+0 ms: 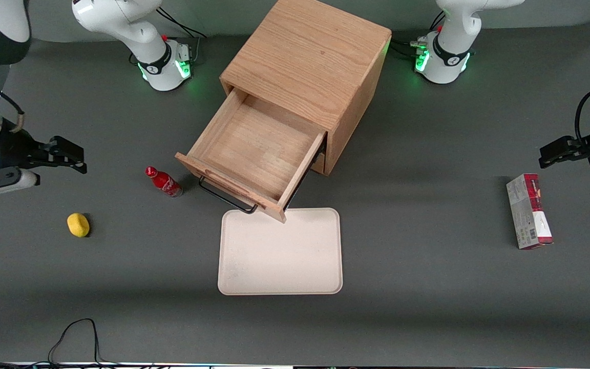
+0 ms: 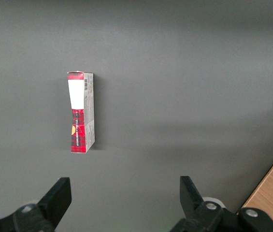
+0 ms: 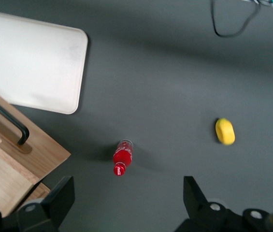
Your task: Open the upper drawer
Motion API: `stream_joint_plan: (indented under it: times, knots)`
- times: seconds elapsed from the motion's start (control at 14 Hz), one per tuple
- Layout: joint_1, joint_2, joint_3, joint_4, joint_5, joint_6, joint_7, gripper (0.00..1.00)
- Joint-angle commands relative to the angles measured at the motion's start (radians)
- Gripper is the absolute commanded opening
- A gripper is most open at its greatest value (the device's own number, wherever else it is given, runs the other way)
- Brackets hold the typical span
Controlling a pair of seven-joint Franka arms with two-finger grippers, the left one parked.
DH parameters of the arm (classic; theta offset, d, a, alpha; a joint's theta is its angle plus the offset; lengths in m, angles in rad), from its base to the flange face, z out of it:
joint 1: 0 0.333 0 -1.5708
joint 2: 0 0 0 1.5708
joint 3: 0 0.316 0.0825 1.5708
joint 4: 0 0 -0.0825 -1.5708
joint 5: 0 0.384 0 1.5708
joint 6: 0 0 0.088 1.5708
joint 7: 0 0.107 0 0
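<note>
The oak cabinet [image 1: 310,56] stands mid-table. Its upper drawer [image 1: 254,154] is pulled far out, and its bare wooden floor shows with nothing in it. The black wire handle [image 1: 226,197] runs along the drawer front, which overhangs the tray's edge. My gripper [image 1: 72,158] hovers toward the working arm's end of the table, well apart from the drawer, open and holding nothing. The right wrist view shows the drawer front [image 3: 10,150], its handle [image 3: 6,118] and my open gripper [image 3: 129,193] above bare table.
A red bottle [image 1: 164,183] [image 3: 122,157] stands beside the drawer front. A yellow object [image 1: 78,224] [image 3: 224,131] lies nearer the front camera. A cream tray [image 1: 280,251] [image 3: 30,63] sits in front of the drawer. A red-and-grey box [image 1: 528,210] [image 2: 80,112] lies toward the parked arm's end.
</note>
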Motion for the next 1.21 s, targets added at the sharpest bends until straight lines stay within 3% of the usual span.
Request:
stream_joint_plan:
  times: [0.0,0.14,0.36,0.57,0.71,1.14]
  knots:
    - [-0.075,-0.084,0.065,-0.089,0.006,0.022,0.11,1.0]
    - [-0.249,-0.124,0.238,-0.123,-0.008,0.048,0.151,1.0]
    - [-0.388,-0.189,0.343,-0.207,-0.009,0.073,0.156,1.0]
    - [-0.437,-0.22,0.392,-0.264,-0.031,0.133,0.158,1.0]
    - [-0.437,-0.213,0.394,-0.261,-0.067,0.133,0.159,1.0]
    - [-0.431,-0.171,0.392,-0.247,-0.083,0.146,0.159,1.0]
